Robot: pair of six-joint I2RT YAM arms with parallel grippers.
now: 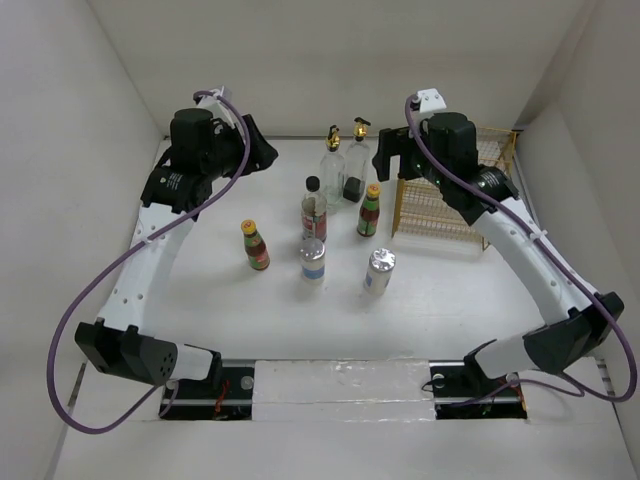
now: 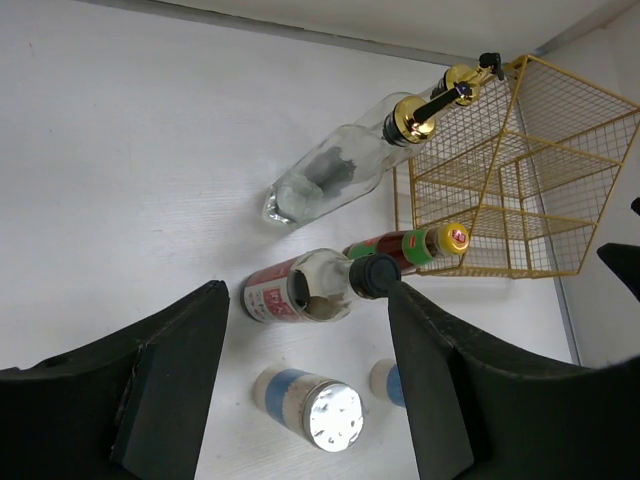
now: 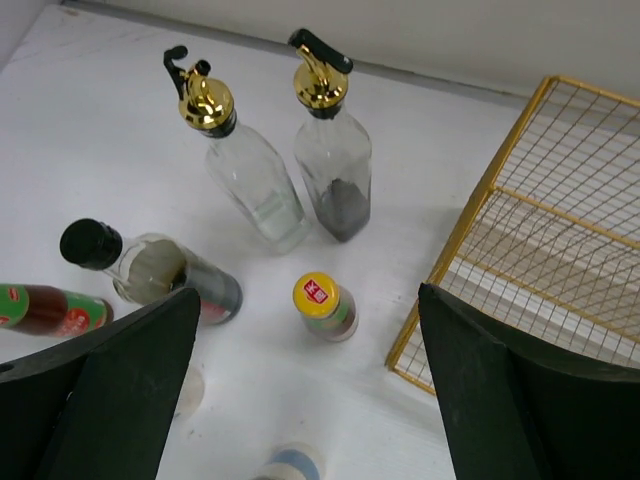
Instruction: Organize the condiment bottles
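Note:
Seven condiment bottles stand mid-table. Two clear gold-spout bottles (image 1: 331, 152) (image 1: 356, 160) are at the back. The black-capped red-labelled bottle (image 1: 314, 212) is in front of them. One yellow-capped sauce bottle (image 1: 371, 210) stands near the basket, the other (image 1: 256, 246) to the left. Two short silver-capped bottles (image 1: 314, 260) (image 1: 379, 271) are nearest. My left gripper (image 1: 262, 150) is open and empty, raised above the table; its view looks down on a silver-capped bottle (image 2: 310, 405). My right gripper (image 1: 390, 160) is open and empty, high above a yellow-capped bottle (image 3: 322, 305).
A yellow wire basket (image 1: 450, 195) stands at the back right, beside the right gripper; it also shows in the left wrist view (image 2: 520, 170) and the right wrist view (image 3: 560, 260). White walls enclose the table on three sides.

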